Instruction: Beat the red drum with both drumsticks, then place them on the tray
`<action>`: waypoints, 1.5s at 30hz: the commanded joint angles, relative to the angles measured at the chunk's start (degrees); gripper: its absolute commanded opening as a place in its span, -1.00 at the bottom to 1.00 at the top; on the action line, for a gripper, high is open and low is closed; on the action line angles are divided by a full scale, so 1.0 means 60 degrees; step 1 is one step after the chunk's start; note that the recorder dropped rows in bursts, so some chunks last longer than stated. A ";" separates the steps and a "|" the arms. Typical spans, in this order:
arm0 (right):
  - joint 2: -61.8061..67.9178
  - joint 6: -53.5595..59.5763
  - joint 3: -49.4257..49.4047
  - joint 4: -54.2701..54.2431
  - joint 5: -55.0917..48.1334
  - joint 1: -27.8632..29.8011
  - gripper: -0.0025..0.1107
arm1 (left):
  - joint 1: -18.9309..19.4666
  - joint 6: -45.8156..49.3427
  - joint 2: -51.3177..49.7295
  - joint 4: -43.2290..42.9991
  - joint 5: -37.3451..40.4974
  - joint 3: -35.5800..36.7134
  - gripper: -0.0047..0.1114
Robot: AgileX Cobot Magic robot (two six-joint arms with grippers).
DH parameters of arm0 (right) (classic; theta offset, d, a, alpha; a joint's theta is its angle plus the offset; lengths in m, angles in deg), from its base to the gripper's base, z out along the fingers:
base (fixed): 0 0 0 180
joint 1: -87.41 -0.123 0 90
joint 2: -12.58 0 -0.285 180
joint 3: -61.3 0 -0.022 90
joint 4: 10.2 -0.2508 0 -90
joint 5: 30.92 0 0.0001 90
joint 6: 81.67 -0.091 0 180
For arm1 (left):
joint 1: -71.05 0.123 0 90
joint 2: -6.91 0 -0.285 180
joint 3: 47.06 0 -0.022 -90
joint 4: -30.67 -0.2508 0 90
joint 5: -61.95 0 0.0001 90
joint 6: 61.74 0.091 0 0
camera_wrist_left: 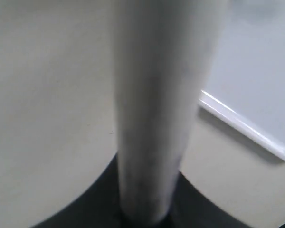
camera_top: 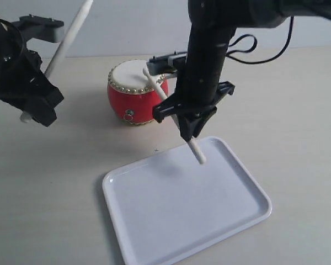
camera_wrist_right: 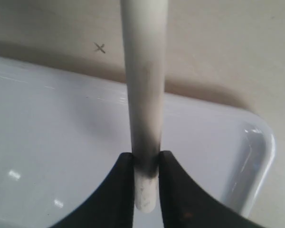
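**Two claws, one drumstick each, by drum and tray**

Right claw (camera_top: 188, 130) (camera_wrist_right: 146, 159): points downward, fingers (camera_wrist_right: 173, 190) clenched on the right drumstick (camera_top: 157, 85) (camera_wrist_right: 145, 71), a slim pale wooden stick. The stick slants, its upper end over the drum behind the claw and its lower end over the tray's far edge; whether it touches the tray cannot be told.

Left claw (camera_top: 38, 91): raised, well off to the other claw's side, grasping the left drumstick (camera_top: 69, 38) (camera_wrist_left: 152, 118), a matching pale wooden stick tilted steeply upward past the claw.

Surface (camera_top: 298, 110): pale beige, matt, with a small x mark (camera_wrist_right: 100, 47) just beyond the tray rim. Pale grey wall (camera_top: 127, 27) behind.

Red drum (camera_top: 137, 94): small, barrel-shaped, cream skin, gold studs; upright between the two claws, just behind the right one.

Tray (camera_top: 187, 221) (camera_wrist_left: 247, 126) (camera_wrist_right: 61, 142): flat white rectangular plastic, low rim, below and in front of the right claw.

Black cable (camera_top: 254, 49): loops off the right arm, above the claw.
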 commanded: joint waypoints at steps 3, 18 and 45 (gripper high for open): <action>-0.1563 0.0150 0.0030 0.0204 0.0044 0.0005 -0.96 | -0.0069 -0.0031 -0.0564 0.0253 -0.0374 -0.0001 -0.92; -0.3056 0.0150 0.0030 0.0435 0.0044 0.0005 -0.96 | -0.0406 -0.0004 -0.3861 0.0190 0.0576 -0.1226 -0.92; -0.4066 0.0314 0.0356 0.0159 0.0044 0.0004 -0.96 | -0.0356 -0.0022 -0.4903 0.0658 0.0576 -0.2465 -0.92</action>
